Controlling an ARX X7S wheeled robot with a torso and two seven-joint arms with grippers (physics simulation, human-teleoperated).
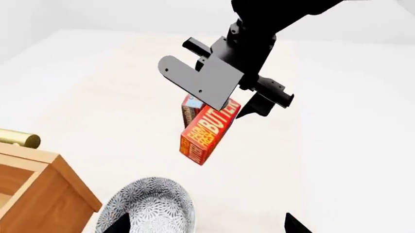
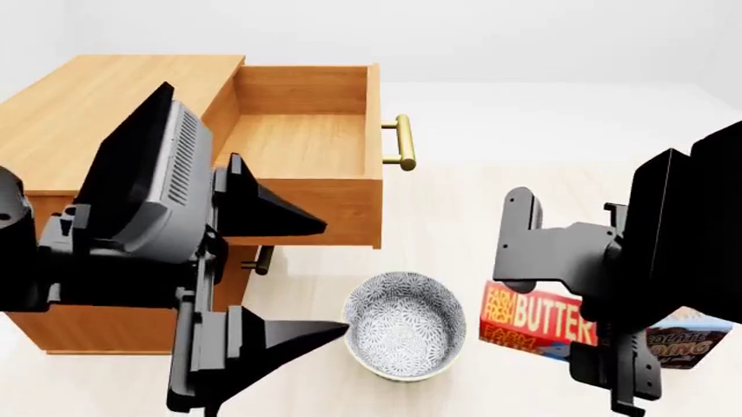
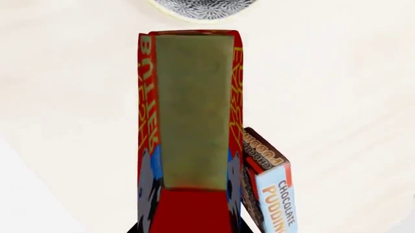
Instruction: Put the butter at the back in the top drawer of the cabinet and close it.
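Pale, cream-coloured floor runs under everything, meeting plain white walls behind. Your right hand (image 1: 224,104) is clenched on the butter (image 2: 539,320) and holds it off the floor, just beside the pudding box (image 2: 686,340) and to the right of the bowl (image 2: 406,323). Your left hand (image 2: 308,278) hangs released and empty in front of the cabinet (image 2: 104,104). The top drawer (image 2: 304,139) already stands pulled out, its bare wooden bottom showing nothing inside. I judge the pick done; the carry, the placing at the drawer's back and the closing remain.

Materials: the butter is a small, sharp-edged red and orange carton with yellow lettering. The cabinet is smooth light wood with a round brass bar handle (image 2: 402,142). The bowl is round, finely patterned grey and white.
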